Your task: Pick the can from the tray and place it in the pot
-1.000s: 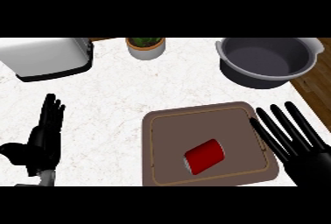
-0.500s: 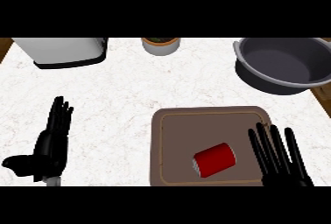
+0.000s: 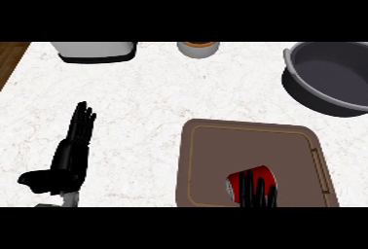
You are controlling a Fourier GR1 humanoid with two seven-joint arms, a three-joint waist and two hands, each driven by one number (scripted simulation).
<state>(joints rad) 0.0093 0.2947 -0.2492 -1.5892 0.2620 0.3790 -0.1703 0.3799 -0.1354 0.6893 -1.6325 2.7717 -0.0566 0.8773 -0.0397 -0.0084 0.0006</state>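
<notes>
A red can (image 3: 247, 178) lies on its side on the brown tray (image 3: 251, 141), near the tray's front edge. My right hand (image 3: 257, 193) comes up from the lower edge and its straight fingers lie over the can, hiding part of it. The dark grey pot (image 3: 332, 78) stands at the far right of the counter, empty inside. My left hand (image 3: 70, 155) rests open at the lower left, fingers pointing up, holding nothing.
A white appliance (image 3: 93, 50) stands at the back left. A small round plant pot sits at the back middle. The wooden floor shows past the counter's left edge (image 3: 10, 58).
My right hand has slid left and down from the tray's right side onto the can. The view has shifted, so the tray and pot appear lower and further right.
</notes>
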